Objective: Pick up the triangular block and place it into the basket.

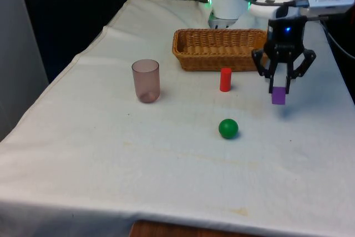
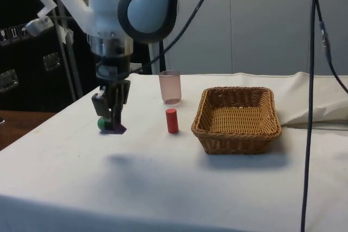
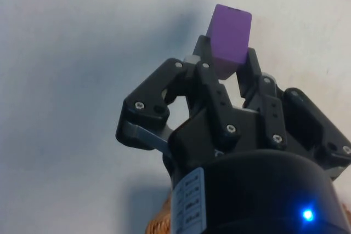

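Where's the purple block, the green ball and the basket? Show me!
Purple block (image 1: 278, 96): front view, on its front face below the gripper (image 1: 283, 86).
Green ball (image 1: 228, 128): front view, middle of the ball.
Basket (image 2: 237, 140): side view, on its near wicker wall.

Robotics lab test setup, not home. Evidence: table (image 1: 111, 181) draped in white cloth, black curtains (image 1: 72, 4) behind, dark cabinets (image 2: 27, 69) at side, loose cables (image 2: 312, 80) hanging, small test props laid out: basket (image 1: 219, 49), cup (image 1: 146, 80), ball (image 1: 228, 128).
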